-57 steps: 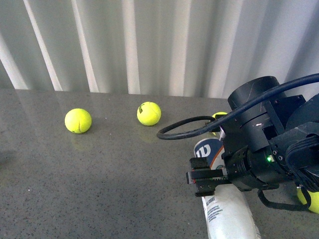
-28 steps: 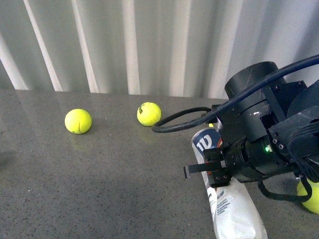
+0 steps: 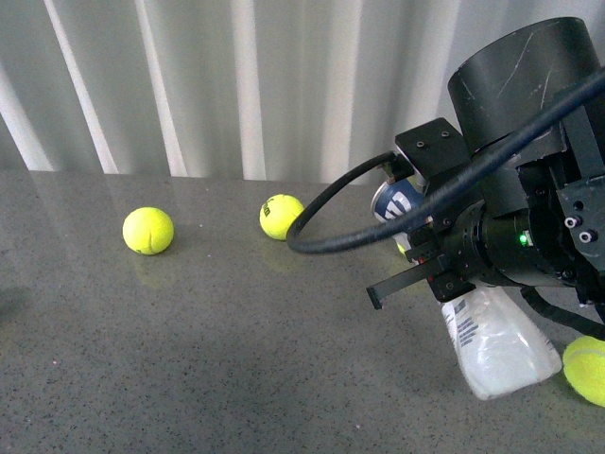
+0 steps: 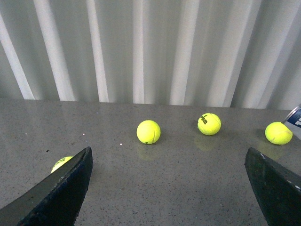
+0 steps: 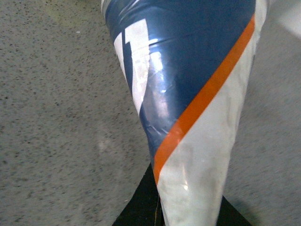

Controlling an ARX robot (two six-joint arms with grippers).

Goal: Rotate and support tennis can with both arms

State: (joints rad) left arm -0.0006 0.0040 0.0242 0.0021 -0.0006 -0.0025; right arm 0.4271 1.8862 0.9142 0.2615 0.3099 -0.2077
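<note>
The tennis can (image 3: 493, 342) hangs tilted above the table in the front view, its navy W end (image 3: 397, 200) up and away and its white end low and near. My right gripper (image 3: 437, 274) is shut on its middle, with the bulky black wrist over it. In the right wrist view the navy, orange and white label (image 5: 188, 94) fills the picture and the black jaws (image 5: 160, 209) close on the can. My left gripper (image 4: 169, 188) is open and empty over the table. The can's rim (image 4: 295, 121) shows at the edge of the left wrist view. The left arm is out of the front view.
Yellow-green tennis balls lie on the grey table (image 3: 189, 359): one at the left (image 3: 148, 230), one mid-back (image 3: 282, 216), one at the near right (image 3: 588, 371). Several also show in the left wrist view (image 4: 148, 132). A white corrugated wall (image 3: 236, 85) stands behind.
The right arm has risen and turned with the can. The can was already held tilted off the table and has moved away, navy end high, white end swung right.
</note>
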